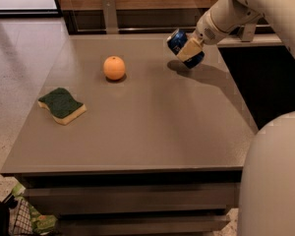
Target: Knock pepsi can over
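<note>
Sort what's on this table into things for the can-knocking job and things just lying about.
For the job:
pepsi can, tilted, over the table's far right
gripper, clamped around that can

Lying about:
orange, far left-centre
green-topped sponge, near the left edge
</note>
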